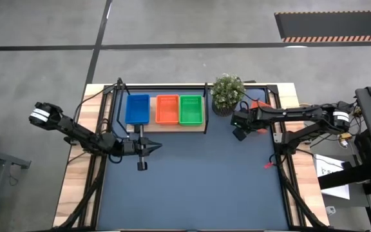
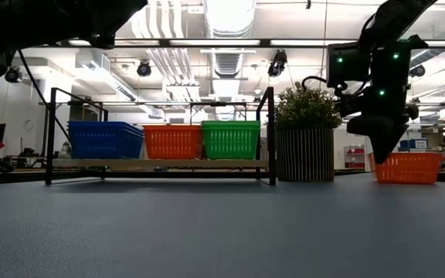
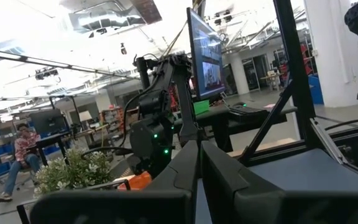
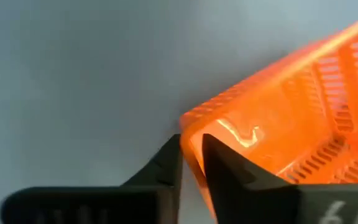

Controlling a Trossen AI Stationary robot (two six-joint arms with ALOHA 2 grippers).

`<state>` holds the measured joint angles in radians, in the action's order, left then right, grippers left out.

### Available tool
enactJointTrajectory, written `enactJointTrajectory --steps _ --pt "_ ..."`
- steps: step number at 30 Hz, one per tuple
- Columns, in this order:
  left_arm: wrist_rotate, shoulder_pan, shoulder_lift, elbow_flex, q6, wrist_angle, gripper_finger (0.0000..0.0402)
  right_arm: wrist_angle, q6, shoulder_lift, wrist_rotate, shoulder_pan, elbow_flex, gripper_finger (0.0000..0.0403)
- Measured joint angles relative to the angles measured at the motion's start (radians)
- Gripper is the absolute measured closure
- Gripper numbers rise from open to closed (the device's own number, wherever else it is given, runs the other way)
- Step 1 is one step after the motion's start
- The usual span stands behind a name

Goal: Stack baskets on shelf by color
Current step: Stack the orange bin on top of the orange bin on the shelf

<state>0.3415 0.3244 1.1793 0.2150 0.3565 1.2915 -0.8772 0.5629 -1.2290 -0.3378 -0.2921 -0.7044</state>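
Note:
A blue basket, a red-orange basket and a green basket stand side by side on the wooden shelf at the table's far side. Another red-orange basket sits on the table to the right of the potted plant, mostly hidden under my right arm in the high view. My right gripper is shut on its wall. My left gripper hovers shut with nothing in it, just in front of the shelf's left half. My right gripper pinches the red-orange basket's mesh wall near a corner, one finger inside the basket and one outside. The fingers come from above, slanting steeply down. In the low view the basket stands level with its bottom on the table.
A potted plant stands between the shelf and the held basket, close to my right gripper. The shelf's black frame rises at its corners. The dark tabletop stretches toward the near edge.

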Motion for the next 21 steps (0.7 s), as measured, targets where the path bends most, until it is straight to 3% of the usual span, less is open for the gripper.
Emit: enactJointTrajectory --steps 2,8,15,21 --pt "0.000 0.000 0.000 0.000 0.000 0.000 0.0398 -0.003 -0.004 0.011 0.002 0.020 0.000 0.0382" --pt "0.000 0.000 0.000 -0.002 -0.003 0.001 0.0398 -0.039 0.154 0.069 0.117 0.193 -0.010 0.0392" --pt "0.000 0.000 -0.020 0.011 0.040 0.021 0.0398 -0.079 0.364 0.089 0.216 0.535 -0.104 0.0394" --pt "0.005 0.000 -0.092 0.010 0.133 0.017 0.0398 0.005 0.359 0.031 0.236 0.819 -0.277 0.0394"
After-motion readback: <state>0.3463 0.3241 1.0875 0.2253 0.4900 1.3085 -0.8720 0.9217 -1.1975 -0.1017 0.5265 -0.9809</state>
